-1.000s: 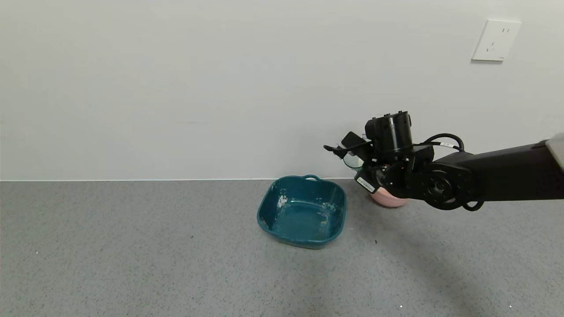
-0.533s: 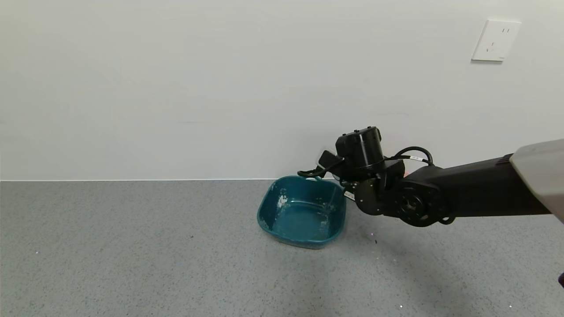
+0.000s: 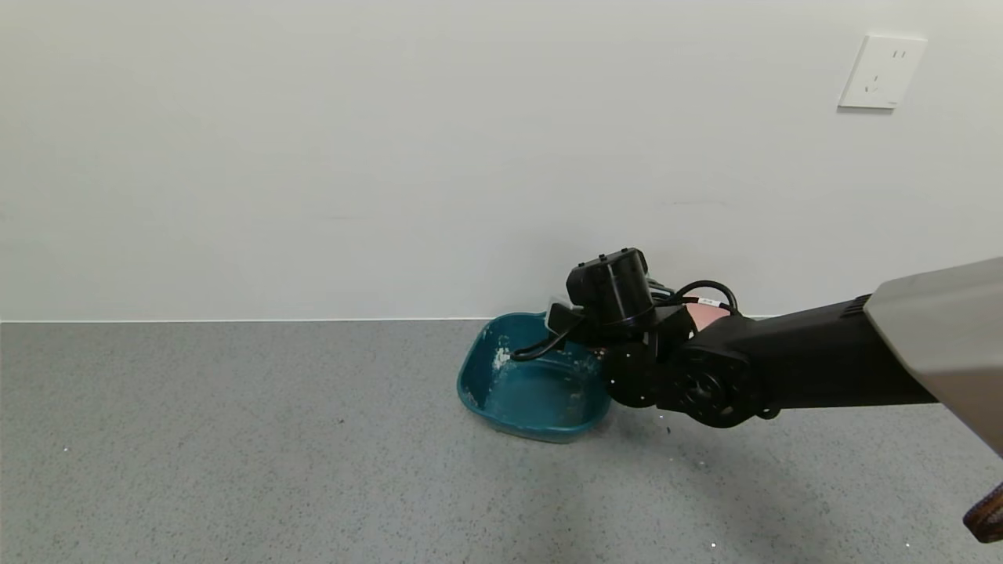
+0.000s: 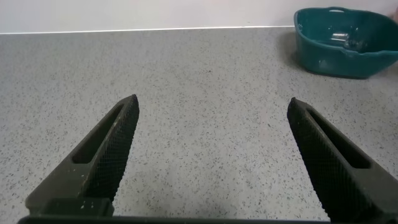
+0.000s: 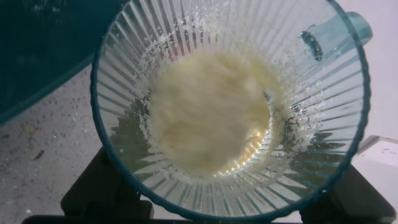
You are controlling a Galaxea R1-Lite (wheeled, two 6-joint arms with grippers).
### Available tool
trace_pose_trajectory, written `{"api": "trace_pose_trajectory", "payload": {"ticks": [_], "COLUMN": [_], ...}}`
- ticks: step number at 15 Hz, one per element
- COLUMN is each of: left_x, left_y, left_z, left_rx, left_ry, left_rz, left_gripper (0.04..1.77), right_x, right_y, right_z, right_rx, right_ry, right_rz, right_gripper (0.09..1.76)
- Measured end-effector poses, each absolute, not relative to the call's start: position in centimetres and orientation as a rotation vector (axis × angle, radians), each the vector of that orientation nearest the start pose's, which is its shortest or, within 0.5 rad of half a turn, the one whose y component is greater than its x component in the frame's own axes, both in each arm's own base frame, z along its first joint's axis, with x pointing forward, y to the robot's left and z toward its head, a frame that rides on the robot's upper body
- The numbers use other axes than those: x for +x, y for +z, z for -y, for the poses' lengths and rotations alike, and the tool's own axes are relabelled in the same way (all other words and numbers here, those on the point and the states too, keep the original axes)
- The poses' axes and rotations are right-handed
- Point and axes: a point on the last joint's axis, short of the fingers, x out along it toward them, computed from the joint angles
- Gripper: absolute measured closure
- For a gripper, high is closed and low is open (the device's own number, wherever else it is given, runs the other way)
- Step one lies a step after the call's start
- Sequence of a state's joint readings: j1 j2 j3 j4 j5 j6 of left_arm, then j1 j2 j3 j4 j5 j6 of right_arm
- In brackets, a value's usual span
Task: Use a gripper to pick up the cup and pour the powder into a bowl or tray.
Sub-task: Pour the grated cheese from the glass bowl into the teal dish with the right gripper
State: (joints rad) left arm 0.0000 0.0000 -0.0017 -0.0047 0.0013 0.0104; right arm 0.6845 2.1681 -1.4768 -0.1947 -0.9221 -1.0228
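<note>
My right gripper (image 3: 566, 327) is shut on the ribbed pale blue-green cup (image 5: 323, 124) and holds it over the right part of the dark teal basin (image 3: 501, 392). In the head view the black wrist hides the cup. In the right wrist view I look into the cup's mouth; clumpy off-white powder (image 5: 208, 112) lies inside it, and the basin's wall (image 5: 37, 50) is just beyond the rim. White smears mark the basin's inner walls. My left gripper (image 4: 212, 102) is open and empty, well above the grey counter, away from the basin (image 4: 323, 53).
A small pink bowl (image 3: 707, 315) peeks out behind my right arm, by the wall. The grey speckled counter (image 3: 235, 439) runs back to a white wall. A white socket (image 3: 881, 70) is on the wall at upper right.
My right arm has moved left and down with the cup, from above the pink bowl to over the teal basin. The basin has not moved.
</note>
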Motion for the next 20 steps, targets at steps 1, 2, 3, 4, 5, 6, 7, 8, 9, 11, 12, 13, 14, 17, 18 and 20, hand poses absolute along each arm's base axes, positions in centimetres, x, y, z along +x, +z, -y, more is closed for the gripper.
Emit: {"api": "trace_pose_trajectory", "payload": {"ticks": [1, 2, 3, 4, 5, 6, 7, 8, 9, 11, 12, 13, 14, 17, 18, 20], "left_x": [-2.3, -2.3, -2.3, -2.3, -2.3, -2.3, -2.3, -2.3, -2.3, -2.3, -2.3, -2.3, -2.3, -2.3, -2.3, -2.3], "left_y": [7.6, 7.6, 7.6, 7.6, 7.6, 7.6, 7.6, 7.6, 7.6, 7.6, 7.6, 7.6, 7.6, 7.6, 7.6, 7.6], "left_z": [0.0, 0.0, 0.0, 0.0, 0.0, 0.0, 0.0, 0.0, 0.0, 0.0, 0.0, 0.0, 0.0, 0.0, 0.0, 0.0], "left_rx": [0.011, 0.011, 0.01, 0.011, 0.011, 0.011, 0.011, 0.011, 0.011, 0.01, 0.011, 0.011, 0.011, 0.011, 0.01, 0.011], "left_ry": [0.001, 0.001, 0.001, 0.001, 0.001, 0.001, 0.001, 0.001, 0.001, 0.001, 0.001, 0.001, 0.001, 0.001, 0.001, 0.001], "left_rz": [0.007, 0.006, 0.006, 0.006, 0.006, 0.006, 0.006, 0.006, 0.006, 0.006, 0.006, 0.006, 0.006, 0.006, 0.006, 0.006], "left_gripper": [0.09, 0.09, 0.09, 0.09, 0.09, 0.09, 0.09, 0.09, 0.09, 0.09, 0.09, 0.09, 0.09, 0.09, 0.09, 0.09], "right_x": [34.7, 34.7, 34.7, 34.8, 35.0, 35.4, 35.8, 36.3, 36.8, 37.6, 37.9, 38.1, 38.2, 38.5, 38.4, 38.2], "right_y": [14.9, 14.8, 14.7, 14.6, 14.5, 14.5, 14.6, 14.8, 14.8, 14.3, 13.8, 13.4, 13.1, 12.5, 12.4, 12.1], "right_z": [-26.1, -26.1, -26.1, -26.1, -25.9, -25.8, -25.7, -25.8, -25.9, -26.0, -26.0, -26.2, -26.4, -26.9, -27.1, -27.5], "right_rx": [-1.39, -1.418, -1.443, -1.469, -1.498, -1.517, -1.522, -1.52, -1.524, -1.574, -1.593, -1.607, -1.623, -1.69, -1.703, -1.723], "right_ry": [-0.041, -0.047, -0.053, -0.059, -0.08, -0.1, -0.116, -0.134, -0.152, -0.185, -0.188, -0.184, -0.179, -0.179, -0.199, -0.215], "right_rz": [-0.454, -0.463, -0.47, -0.479, -0.495, -0.507, -0.512, -0.513, -0.518, -0.55, -0.561, -0.566, -0.569, -0.59, -0.602, -0.615], "right_gripper": [0.52, 0.52, 0.52, 0.52, 0.52, 0.52, 0.52, 0.52, 0.52, 0.52, 0.52, 0.52, 0.52, 0.52, 0.52, 0.52]}}
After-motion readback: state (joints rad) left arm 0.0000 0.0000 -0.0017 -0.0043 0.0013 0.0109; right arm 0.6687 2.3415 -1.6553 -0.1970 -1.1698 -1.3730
